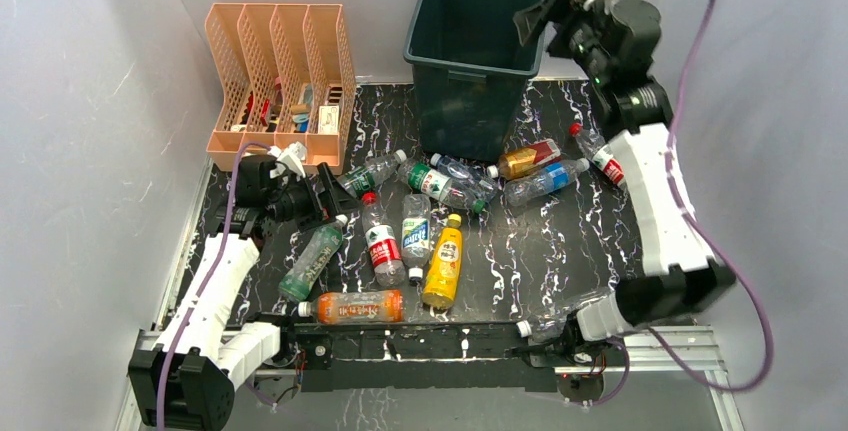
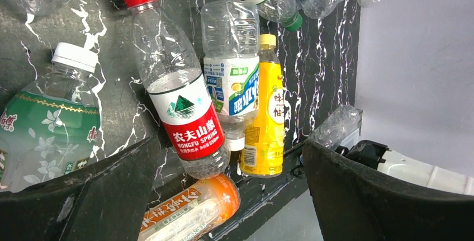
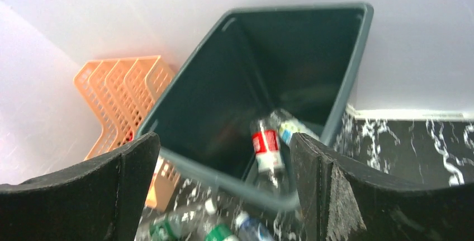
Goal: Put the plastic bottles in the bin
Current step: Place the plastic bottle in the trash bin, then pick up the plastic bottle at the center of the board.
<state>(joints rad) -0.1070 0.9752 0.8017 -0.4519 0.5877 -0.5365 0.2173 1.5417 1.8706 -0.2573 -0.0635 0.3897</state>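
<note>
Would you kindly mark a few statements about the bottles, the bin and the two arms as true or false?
1. The right gripper hangs by the bin rim, fingers apart. True.
2. The bin is empty. False: a red-labelled bottle is inside it.
3. The left gripper holds the yellow bottle. False: its fingers are apart and empty, and that bottle lies on the table.
4. An orange bottle lies by the table's near edge. True.
5. The peach organizer stands right of the bin. False: it stands to the left.
</note>
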